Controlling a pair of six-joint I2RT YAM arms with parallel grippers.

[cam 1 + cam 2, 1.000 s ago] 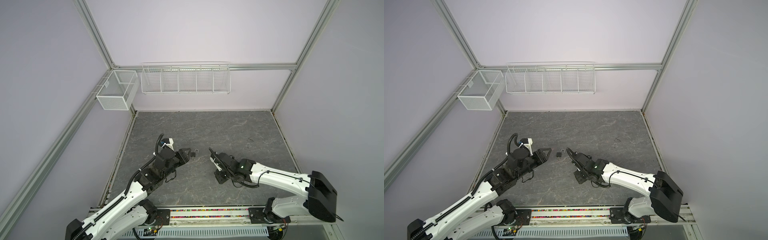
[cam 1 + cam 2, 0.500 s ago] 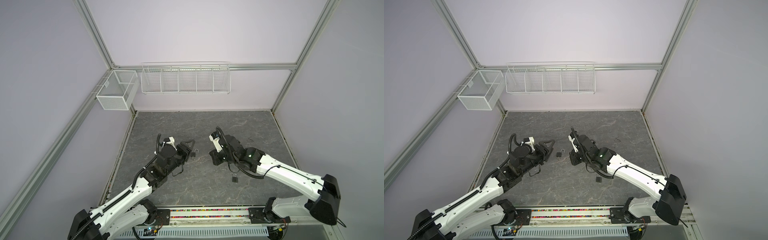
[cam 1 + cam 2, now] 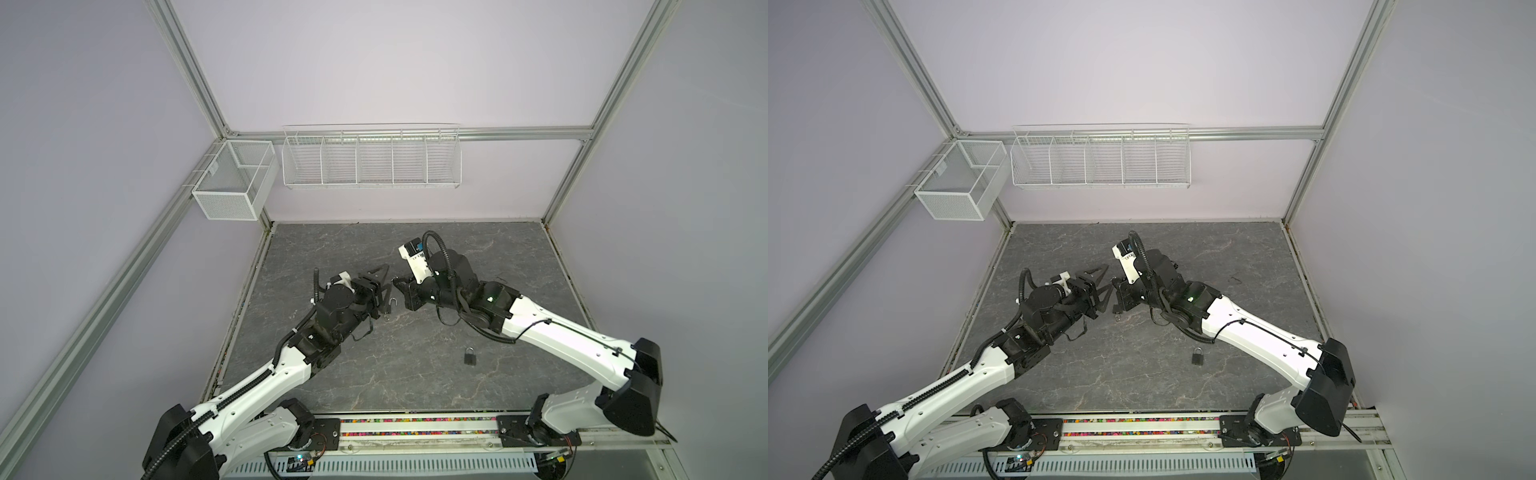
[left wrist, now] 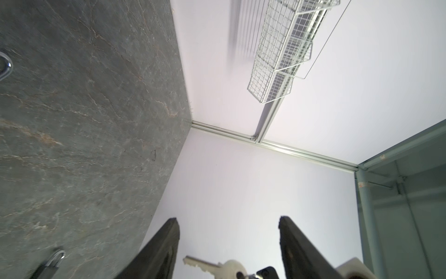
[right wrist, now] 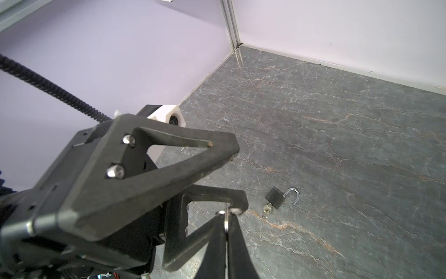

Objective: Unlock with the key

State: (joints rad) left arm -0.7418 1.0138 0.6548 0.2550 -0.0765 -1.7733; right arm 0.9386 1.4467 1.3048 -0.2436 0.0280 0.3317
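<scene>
My arms have just lifted and met mid-frame in both top views: left jaws spread clear of the key (image 4: 210, 265), right jaws pinched shut on its ring (image 5: 226, 218), so I judge it about to be handed over for the closed padlock (image 3: 470, 356) lower right on the desk (image 3: 415, 395).

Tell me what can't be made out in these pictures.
- Key: left wrist view, its head partly cut off by the bottom edge.
- Padlock: same view, body cut off at the bottom edge.
- Key ring: right wrist view, mostly hidden inside the shut right gripper.
</scene>
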